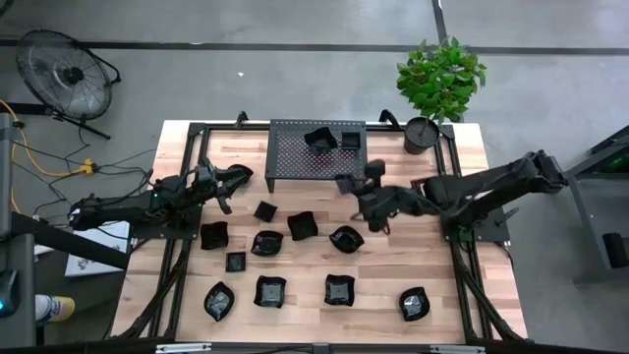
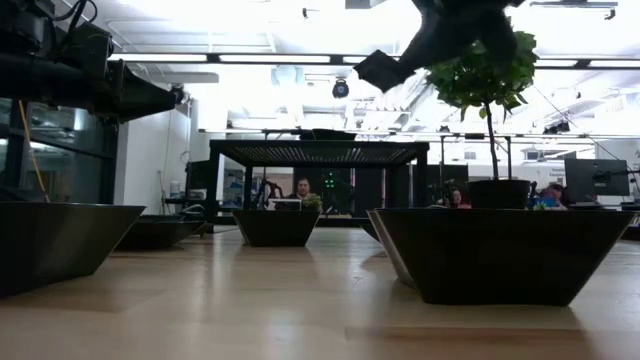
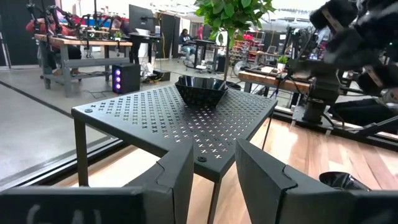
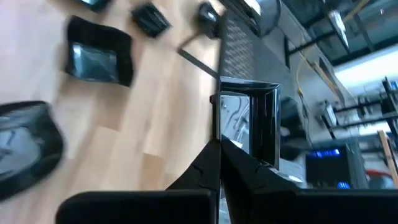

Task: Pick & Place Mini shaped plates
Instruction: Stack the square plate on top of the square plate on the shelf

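My right gripper (image 1: 351,189) is shut on a small square black plate (image 1: 343,183). It holds the plate in the air by the near right corner of the black perforated rack (image 1: 295,162); the low view shows the plate (image 2: 380,68) high above the table. Two more plates (image 1: 319,138) (image 1: 349,140) rest with their bases on the rack top. Several glossy black mini plates (image 1: 302,226) sit on the wooden table in loose rows. My left gripper (image 1: 228,192) waits open at the rack's left side, pointing level at it. My right gripper pinches one rim of the square plate (image 4: 242,146) between its two fingers. The fingers come from the table's right side, slanting down. The plate sticks out beyond the fingertips (image 4: 211,158), lifted clear of the table and the rack.
A potted plant (image 1: 421,135) stands at the rack's far right. A floor fan (image 1: 69,79) is off the table at the far left. Bare wood (image 1: 472,256) lies on the table's right, near my right arm. People sit at desks in the room behind.
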